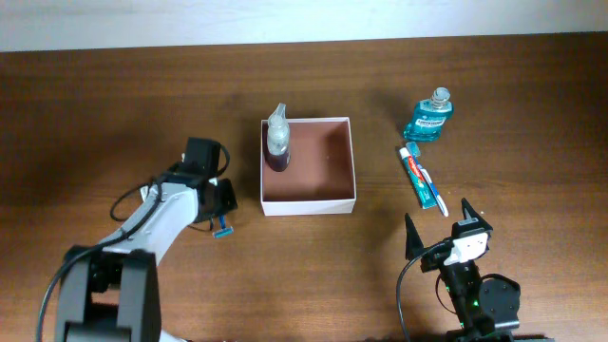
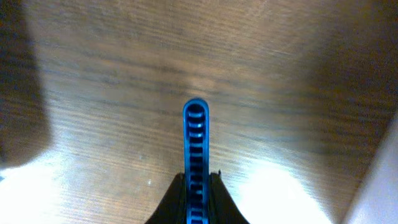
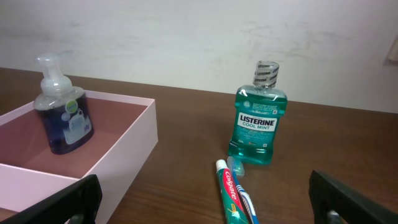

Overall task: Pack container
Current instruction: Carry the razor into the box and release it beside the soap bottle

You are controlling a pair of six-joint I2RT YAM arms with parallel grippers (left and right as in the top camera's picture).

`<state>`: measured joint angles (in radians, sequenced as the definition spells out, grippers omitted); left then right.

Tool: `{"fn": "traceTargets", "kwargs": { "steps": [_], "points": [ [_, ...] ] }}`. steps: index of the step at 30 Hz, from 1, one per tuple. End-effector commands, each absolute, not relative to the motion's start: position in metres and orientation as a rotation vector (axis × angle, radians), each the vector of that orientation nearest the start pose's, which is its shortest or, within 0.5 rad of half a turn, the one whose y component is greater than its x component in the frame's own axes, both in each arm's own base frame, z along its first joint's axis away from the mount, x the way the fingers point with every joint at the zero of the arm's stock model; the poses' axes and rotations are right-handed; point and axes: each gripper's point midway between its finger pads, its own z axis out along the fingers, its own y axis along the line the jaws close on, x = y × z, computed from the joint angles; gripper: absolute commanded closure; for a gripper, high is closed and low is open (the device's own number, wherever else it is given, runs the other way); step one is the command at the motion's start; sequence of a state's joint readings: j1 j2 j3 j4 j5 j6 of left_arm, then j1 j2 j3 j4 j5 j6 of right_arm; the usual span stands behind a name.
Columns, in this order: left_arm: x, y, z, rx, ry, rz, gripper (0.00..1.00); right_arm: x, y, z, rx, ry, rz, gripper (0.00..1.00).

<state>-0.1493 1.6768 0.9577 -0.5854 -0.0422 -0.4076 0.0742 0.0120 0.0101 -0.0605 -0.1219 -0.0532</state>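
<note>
The container (image 1: 307, 202) is a square white-walled box with a reddish-brown inside, at the table's middle. A pump soap bottle (image 1: 277, 142) stands in its far left corner. In the right wrist view the container (image 3: 127, 152) and the soap bottle (image 3: 63, 118) show at the left. My left gripper (image 1: 218, 214) is left of the box and shut on a slim blue ribbed item (image 1: 222, 231). The left wrist view shows the left gripper (image 2: 196, 186) clamping the blue item (image 2: 195, 137) just above the wood. My right gripper (image 1: 442, 226) stands open near the front edge, holding nothing.
A teal mouthwash bottle (image 1: 430, 117) stands right of the box, with a toothpaste tube (image 1: 415, 176) and a toothbrush (image 1: 435, 195) lying in front of it. The mouthwash (image 3: 256, 127), toothpaste (image 3: 231, 193) and my right gripper (image 3: 208, 202) are in the right wrist view.
</note>
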Motion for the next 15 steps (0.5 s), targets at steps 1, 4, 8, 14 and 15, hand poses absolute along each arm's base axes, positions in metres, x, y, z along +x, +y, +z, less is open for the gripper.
{"fn": "traceTargets", "kwargs": {
  "steps": [1, 4, 8, 14, 15],
  "points": [
    [0.361, -0.05, 0.092, -0.328, 2.683, -0.101, 0.99, 0.243, 0.038, 0.159, -0.194, 1.626, 0.114, 0.01],
    [0.366, -0.064, 0.134, -0.277, 2.594, -0.148, 0.99, 0.243, 0.038, 0.159, -0.194, 1.626, 0.114, 0.01],
    [0.367, -0.099, 0.182, -0.157, 2.452, -0.241, 0.99, 0.243, 0.038, 0.159, -0.194, 1.626, 0.114, 0.01],
    [0.364, -0.157, 0.201, 0.011, 2.365, -0.348, 0.99, 0.243, 0.038, 0.159, -0.194, 1.626, 0.115, 0.01],
    [0.364, -0.163, 0.199, 0.024, 2.364, -0.348, 0.99, 0.243, 0.038, 0.159, -0.194, 1.626, 0.114, 0.01]
  ]
}}
